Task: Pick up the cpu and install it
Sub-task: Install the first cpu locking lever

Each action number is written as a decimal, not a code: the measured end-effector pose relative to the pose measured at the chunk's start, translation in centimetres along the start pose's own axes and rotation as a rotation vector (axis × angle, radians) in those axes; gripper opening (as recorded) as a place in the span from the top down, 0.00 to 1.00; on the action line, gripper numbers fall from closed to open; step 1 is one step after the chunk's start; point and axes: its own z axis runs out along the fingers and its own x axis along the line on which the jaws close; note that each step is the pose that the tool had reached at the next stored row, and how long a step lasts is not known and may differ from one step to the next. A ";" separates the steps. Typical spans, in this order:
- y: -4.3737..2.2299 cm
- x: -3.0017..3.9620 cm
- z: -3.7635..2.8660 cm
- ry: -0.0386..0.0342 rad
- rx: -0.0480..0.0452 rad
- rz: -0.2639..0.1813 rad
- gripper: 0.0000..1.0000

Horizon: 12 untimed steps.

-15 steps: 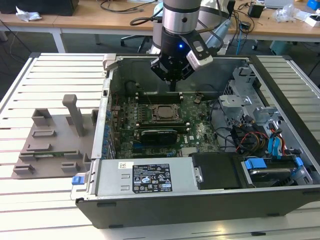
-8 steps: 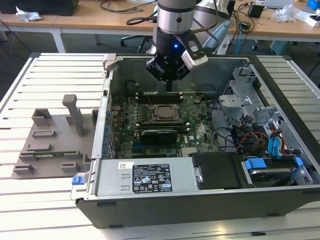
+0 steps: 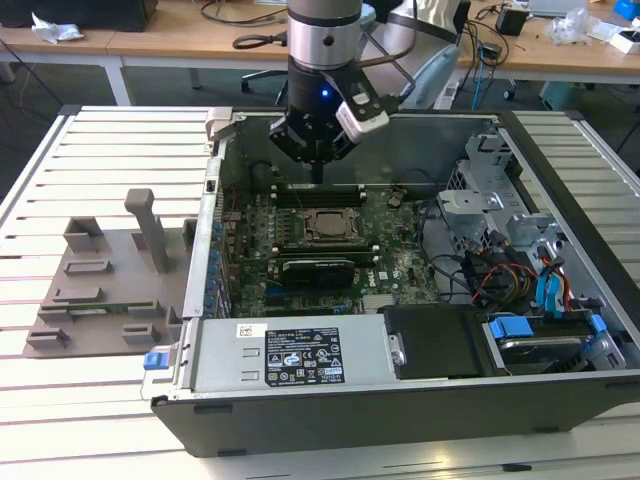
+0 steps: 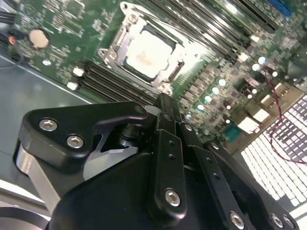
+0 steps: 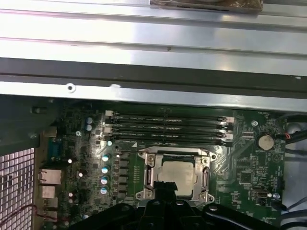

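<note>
Computer case (image 3: pixel 300 362): lies open on the slatted table (image 3: pixel 110 150).
Motherboard (image 3: pixel 395 265): flat on the case floor.
Gripper (image 4: pixel 163 108): above the socket (image 5: pixel 176 175), fingers pressed together, holding nothing.
Cpu (image 4: pixel 146 53): seated in the socket near the board's middle, beside the memory slots (image 5: pixel 165 129).

You'll see the cpu (image 5: pixel 176 175) as a flat square chip with a pale silver top, lying level inside the socket frame (image 5: pixel 149 172) on the motherboard (image 5: pixel 244 184), apparently seated; memory slots (image 5: pixel 168 127) run alongside it.
</note>
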 end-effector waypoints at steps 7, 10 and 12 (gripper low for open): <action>0.50 2.30 0.35 -0.0002 -0.0002 0.000 0.89; 1.15 3.48 0.53 -0.0001 -0.0001 0.000 0.89; 1.59 3.88 0.70 -0.0001 -0.0001 0.000 0.89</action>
